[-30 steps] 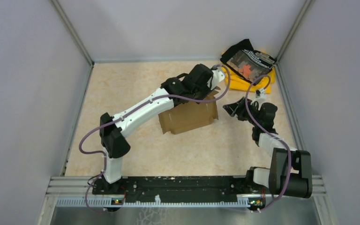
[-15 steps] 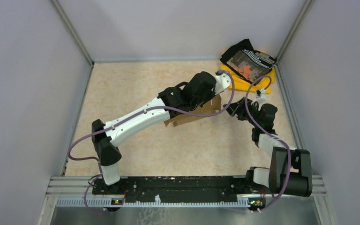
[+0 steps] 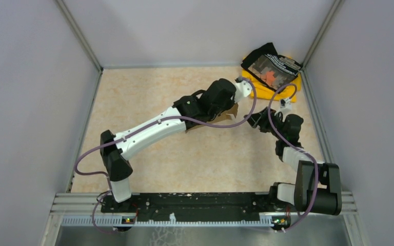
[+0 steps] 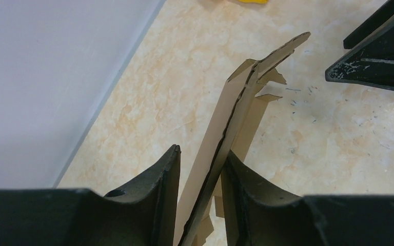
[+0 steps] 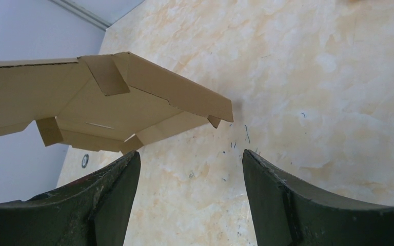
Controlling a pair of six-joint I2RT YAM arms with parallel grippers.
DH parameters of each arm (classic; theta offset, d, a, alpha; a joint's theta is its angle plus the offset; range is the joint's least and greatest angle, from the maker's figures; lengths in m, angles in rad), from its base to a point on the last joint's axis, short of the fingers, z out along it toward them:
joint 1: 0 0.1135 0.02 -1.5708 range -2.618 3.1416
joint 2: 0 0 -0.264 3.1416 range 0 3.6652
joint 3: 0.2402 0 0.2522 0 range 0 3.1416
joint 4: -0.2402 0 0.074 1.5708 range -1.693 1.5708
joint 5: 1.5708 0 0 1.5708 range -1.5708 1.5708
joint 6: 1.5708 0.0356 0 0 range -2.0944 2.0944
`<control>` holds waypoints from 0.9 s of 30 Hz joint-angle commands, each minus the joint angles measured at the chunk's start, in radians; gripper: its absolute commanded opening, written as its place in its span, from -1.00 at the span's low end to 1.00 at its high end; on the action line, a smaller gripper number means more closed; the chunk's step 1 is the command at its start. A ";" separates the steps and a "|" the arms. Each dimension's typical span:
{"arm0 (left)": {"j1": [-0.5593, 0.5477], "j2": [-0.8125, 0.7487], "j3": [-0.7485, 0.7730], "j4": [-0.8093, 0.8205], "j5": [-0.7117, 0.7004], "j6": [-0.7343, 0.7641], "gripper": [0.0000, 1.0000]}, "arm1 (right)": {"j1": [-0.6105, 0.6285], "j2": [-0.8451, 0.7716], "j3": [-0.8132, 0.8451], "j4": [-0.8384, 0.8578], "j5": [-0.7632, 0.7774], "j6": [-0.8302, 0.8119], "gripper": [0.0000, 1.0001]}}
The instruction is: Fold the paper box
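My left gripper (image 4: pixel 201 154) is clamped on the paper box (image 4: pixel 236 110). The folded cardboard runs edge-on between its two black fingers (image 4: pixel 164 177), and the right-hand finger presses flat against it; the layers stand nearly upright and fan apart a little toward the far tip, where a ragged tab sticks out. From the wrist view the cardboard looks raised off the table (image 4: pixel 184 82), though I cannot tell whether its lowest edge touches. From above, only a thin brown strip of the paper box (image 3: pixel 229 114) shows from under the left arm's wrist, near the middle of the table and a bit toward the far right; the left arm stretches from its near-left base diagonally across to that spot.

My right gripper (image 5: pixel 190 154) is spread wide with nothing between its fingers (image 5: pixel 110 197); only bare table and a few small dark scratches (image 5: pixel 233 143) show in the gap. The paper box (image 5: pixel 133 97) hangs in the upper left of that wrist view, its flaps and a folded corner tab facing the camera; its pointed corner lies just beyond the left finger and does not touch it. Seen from above, the right gripper (image 3: pixel 255 119) sits just right of the cardboard, facing it.

In the far right corner, well apart from the cardboard, lies a yellow and black cloth pile (image 3: pixel 272 72); grey walls (image 3: pixel 31 102) close in the table on three sides.
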 commanded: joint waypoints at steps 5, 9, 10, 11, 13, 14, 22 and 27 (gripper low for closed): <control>0.007 0.020 -0.028 0.038 0.014 -0.003 -0.49 | -0.012 0.012 -0.001 0.082 -0.007 0.008 0.44; 0.006 0.009 -0.061 0.051 0.030 -0.026 -0.49 | -0.012 0.028 0.000 0.103 -0.008 0.017 0.44; 0.007 0.003 -0.073 0.058 0.035 -0.032 -0.49 | -0.012 0.034 0.001 0.110 -0.009 0.021 0.44; 0.006 -0.003 -0.087 0.064 0.040 -0.042 -0.49 | -0.012 0.039 0.001 0.116 -0.010 0.022 0.44; 0.006 -0.015 -0.114 0.074 0.056 -0.061 -0.49 | -0.012 0.052 0.003 0.131 -0.011 0.029 0.44; 0.006 -0.018 -0.126 0.080 0.064 -0.069 -0.49 | -0.012 0.059 0.004 0.141 -0.012 0.035 0.44; 0.003 -0.036 -0.200 0.101 0.083 -0.110 -0.49 | -0.012 0.178 0.041 0.270 -0.029 0.103 0.43; 0.003 -0.047 -0.206 0.102 0.101 -0.123 -0.49 | -0.007 0.317 0.076 0.436 -0.048 0.189 0.36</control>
